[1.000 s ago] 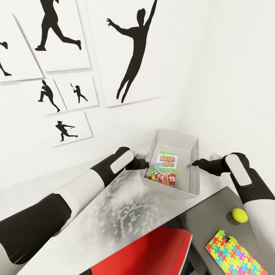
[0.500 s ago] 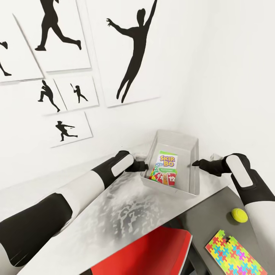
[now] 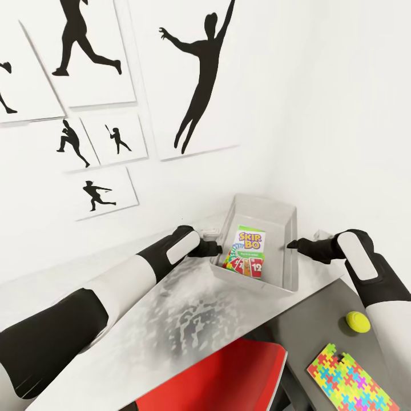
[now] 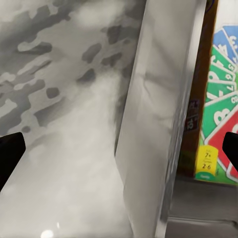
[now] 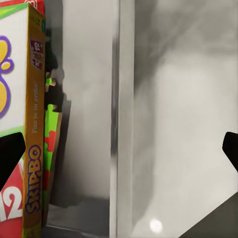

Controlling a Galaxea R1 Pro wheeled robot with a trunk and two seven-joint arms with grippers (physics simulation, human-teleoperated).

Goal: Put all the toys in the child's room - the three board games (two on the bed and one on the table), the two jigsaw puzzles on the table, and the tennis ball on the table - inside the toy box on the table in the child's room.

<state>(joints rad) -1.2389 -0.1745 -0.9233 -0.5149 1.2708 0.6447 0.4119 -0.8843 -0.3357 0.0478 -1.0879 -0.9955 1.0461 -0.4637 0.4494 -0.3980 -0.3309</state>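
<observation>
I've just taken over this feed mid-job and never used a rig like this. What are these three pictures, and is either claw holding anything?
You are looking through a two-armed wheeled robot. The big picture comes from its head, looking down over the pale grey mottled table. The two smaller ones come from cameras at each wrist, looking along the fingers.

The left gripper and right gripper sit at opposite sides of the shallow semi-clear grey toy box. Both are open, each straddling a wall, holding nothing. Inside lies the white, green and red SKIP BO game box. The right wrist view shows a jigsaw sheet beneath it. On the dark section, a yellow-green tennis ball and a bright multicoloured jigsaw puzzle wait.
</observation>
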